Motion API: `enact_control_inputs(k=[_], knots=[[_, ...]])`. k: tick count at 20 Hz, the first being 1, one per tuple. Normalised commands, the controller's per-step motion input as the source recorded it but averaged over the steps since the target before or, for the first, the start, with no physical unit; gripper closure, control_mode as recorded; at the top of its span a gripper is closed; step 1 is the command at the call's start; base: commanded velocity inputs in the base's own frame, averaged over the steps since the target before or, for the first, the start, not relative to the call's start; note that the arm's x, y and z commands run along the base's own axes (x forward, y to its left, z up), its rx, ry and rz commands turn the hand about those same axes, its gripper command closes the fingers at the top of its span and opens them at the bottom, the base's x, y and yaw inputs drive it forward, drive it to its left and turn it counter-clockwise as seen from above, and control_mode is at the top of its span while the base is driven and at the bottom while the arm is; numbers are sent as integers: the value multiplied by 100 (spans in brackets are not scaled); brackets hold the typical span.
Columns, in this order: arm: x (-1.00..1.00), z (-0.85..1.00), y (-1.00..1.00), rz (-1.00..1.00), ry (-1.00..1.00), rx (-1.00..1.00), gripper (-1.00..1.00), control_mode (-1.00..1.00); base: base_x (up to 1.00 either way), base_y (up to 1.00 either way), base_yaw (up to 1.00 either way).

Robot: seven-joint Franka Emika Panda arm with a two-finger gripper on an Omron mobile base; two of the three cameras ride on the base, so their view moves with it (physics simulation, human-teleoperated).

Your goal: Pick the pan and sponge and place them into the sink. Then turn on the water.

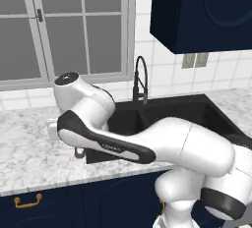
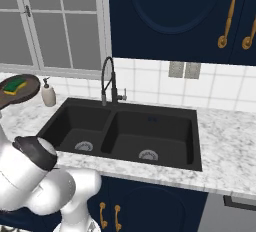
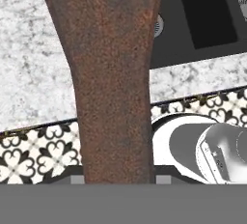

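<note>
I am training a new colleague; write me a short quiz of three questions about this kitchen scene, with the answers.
1. True or false: the sponge lies in the sink.
2. Short answer: is water running from the faucet?
3. Choose one: the claw is shut on
A) the sponge
B) the handle of the pan
C) the faucet

Key:
1. False. It lies in the pan, to the left of the sink.
2. No, and both basins look dry.
3. B. The hand view shows the brown handle running up from between the fingertips.
</note>
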Motion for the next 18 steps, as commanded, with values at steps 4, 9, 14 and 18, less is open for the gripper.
enact_control_inputs(k=[4,9,14,18], knots=[[-71,48,-100,6,0,1,100,-100,0,0,0],[-50,50,-100,10,0,0,100,-100,0,0,0],[-39,47,-100,12,5,0,100,-100,0,0,0],[-25,46,-100,12,10,0,100,-100,0,0,0]])
